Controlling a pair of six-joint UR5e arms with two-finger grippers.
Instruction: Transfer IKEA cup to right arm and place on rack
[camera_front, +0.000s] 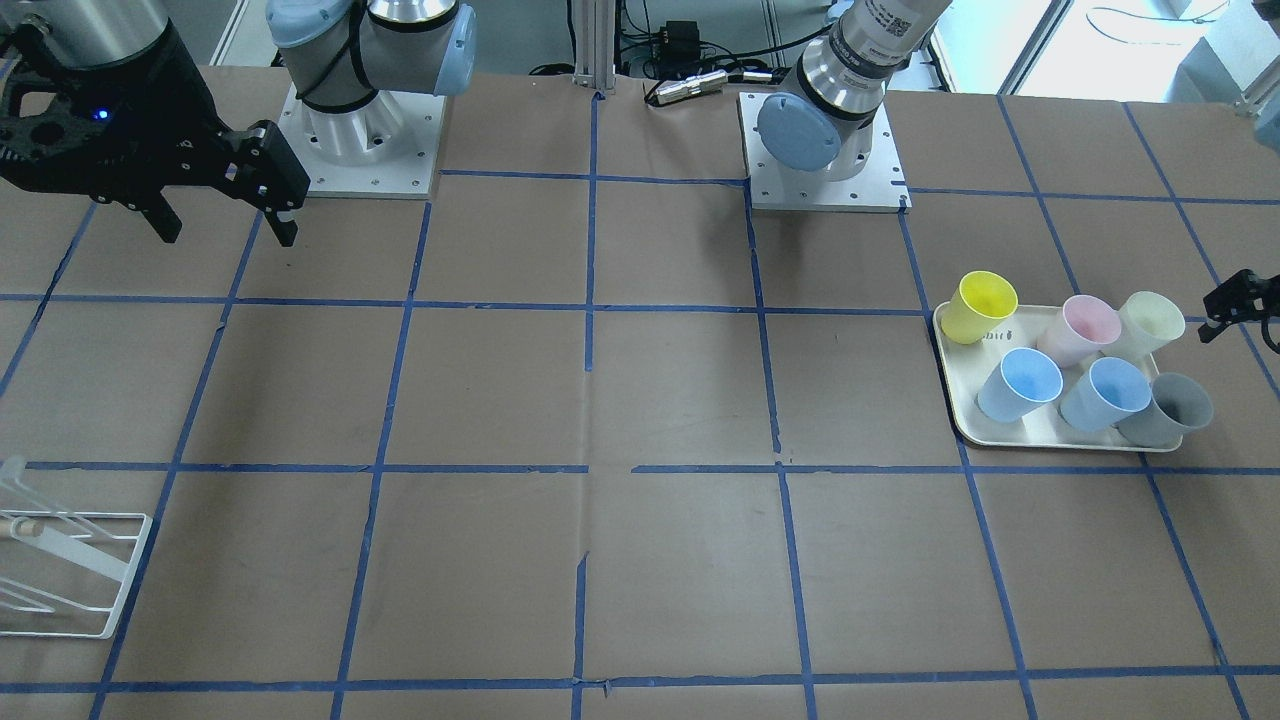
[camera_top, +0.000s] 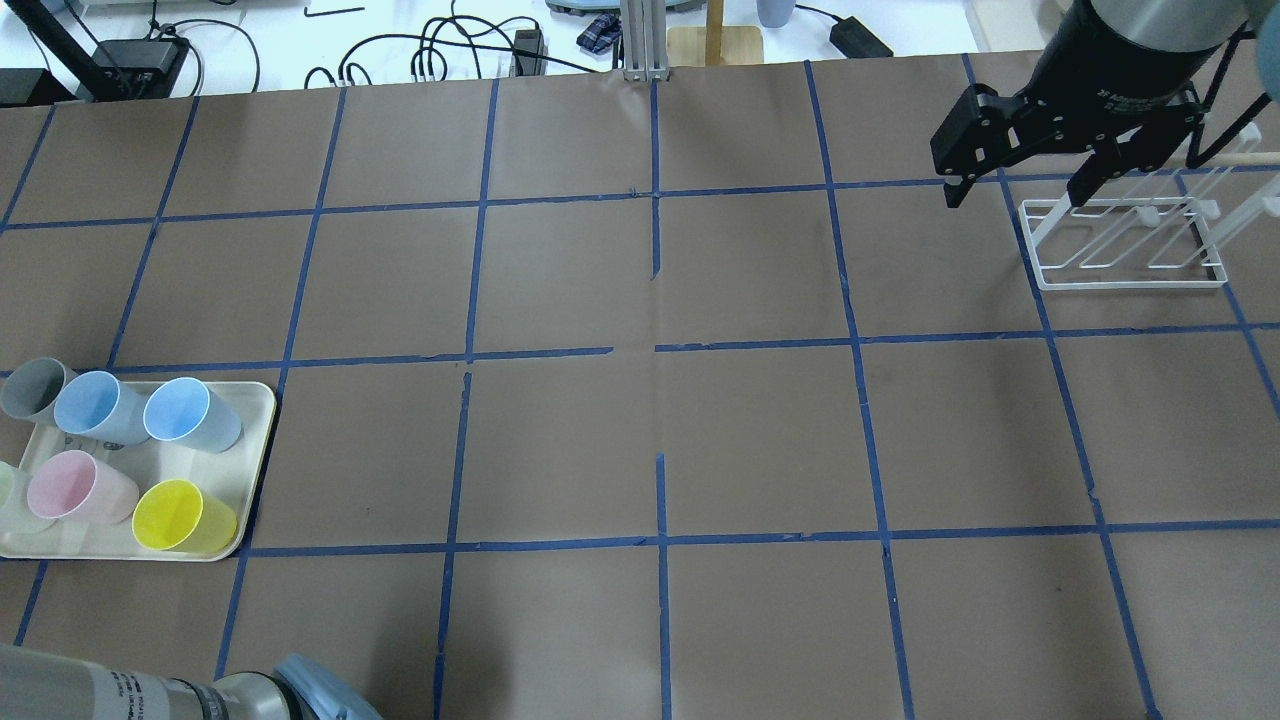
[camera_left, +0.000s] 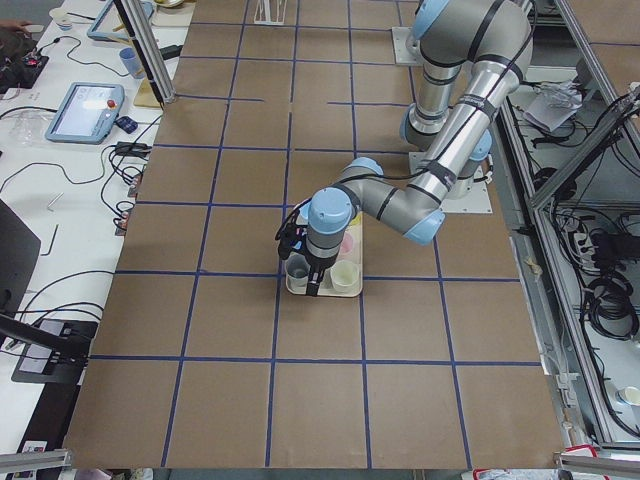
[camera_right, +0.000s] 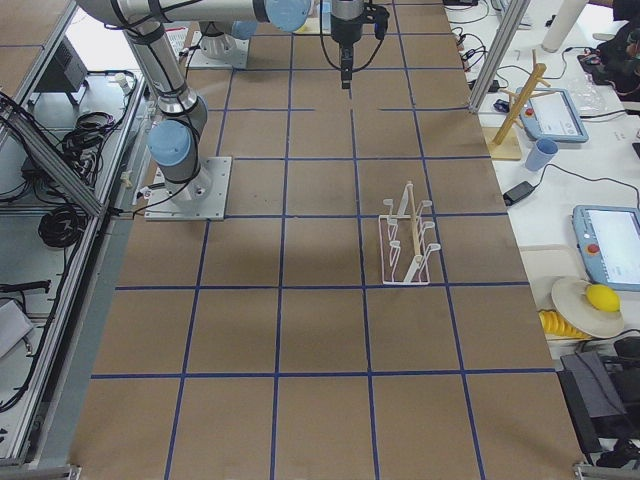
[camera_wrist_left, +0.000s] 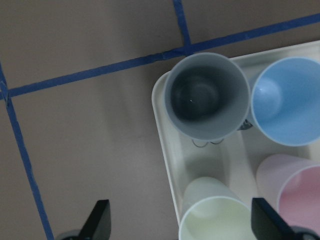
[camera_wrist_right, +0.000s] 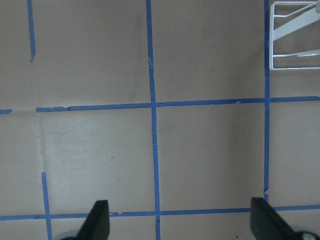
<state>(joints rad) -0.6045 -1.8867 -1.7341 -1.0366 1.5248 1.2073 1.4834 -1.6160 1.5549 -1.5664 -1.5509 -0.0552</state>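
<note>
The grey IKEA cup (camera_front: 1170, 405) stands upright at the corner of the cream tray (camera_front: 1010, 432). It also shows in the overhead view (camera_top: 30, 388) and the left wrist view (camera_wrist_left: 207, 95). My left gripper (camera_wrist_left: 182, 225) hangs open and empty above that corner, over the cream cup (camera_wrist_left: 215, 217) and just short of the grey cup. In the front view the left gripper (camera_front: 1240, 305) shows at the right edge. My right gripper (camera_top: 1015, 190) is open and empty, raised beside the white wire rack (camera_top: 1130, 240). The rack holds nothing.
The tray (camera_top: 250, 400) also holds two light blue cups (camera_top: 190, 415), a pink cup (camera_top: 75, 487) and a yellow cup (camera_top: 180, 517), packed close together. The rack (camera_front: 60, 575) stands at the table's far end from the tray. Blue tape lines grid the brown tabletop.
</note>
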